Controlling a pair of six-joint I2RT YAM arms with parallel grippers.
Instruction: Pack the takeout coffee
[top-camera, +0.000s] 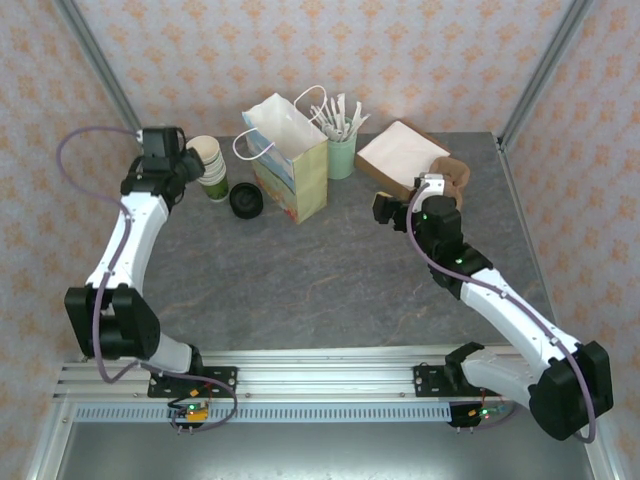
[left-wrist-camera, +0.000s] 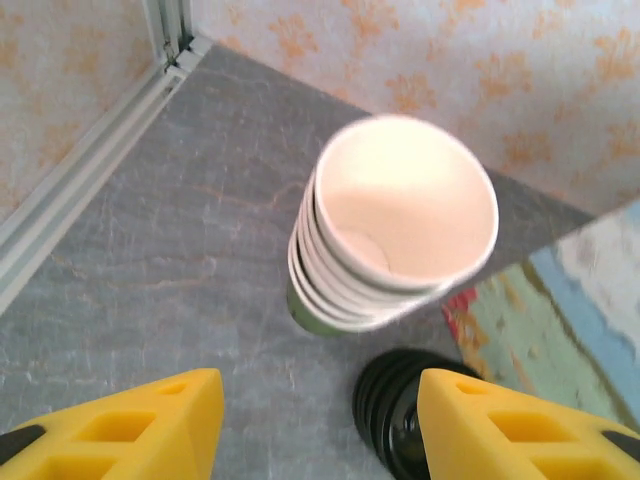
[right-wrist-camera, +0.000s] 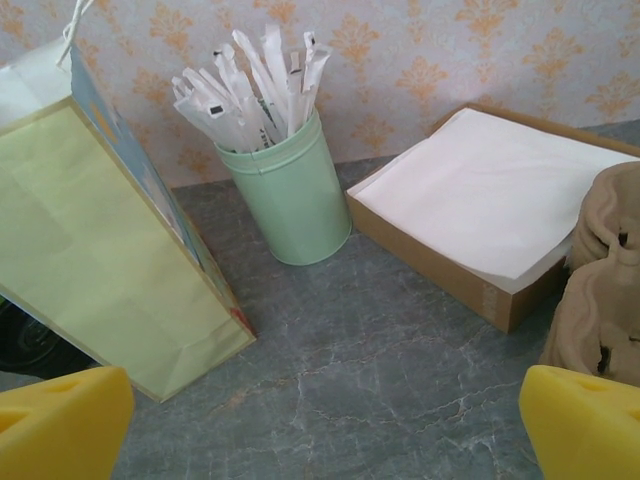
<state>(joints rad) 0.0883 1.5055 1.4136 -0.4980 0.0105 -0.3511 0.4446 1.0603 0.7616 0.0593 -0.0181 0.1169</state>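
left gripper (left-wrist-camera: 320, 435): fingers half open, empty — facing the stack of cups (left-wrist-camera: 390, 230)
right gripper (right-wrist-camera: 320, 425): wide open, holding nothing, near the paper bag (right-wrist-camera: 110, 250)
takeout coffee: whereabouts cannot be told

A grey, marble-veined table (top-camera: 300, 290) forms the floor of the cell. Walls of pale pink wallpaper with orange floral motifs (top-camera: 200, 50) close it in at the back and on both sides. Slanting silver metal posts (top-camera: 95, 60) stand at the two back corners, and a ribbed silver aluminium rail (top-camera: 320, 375) runs along the table's near edge. The light is soft and even, casting faint, short shadows on the stone-look surface.
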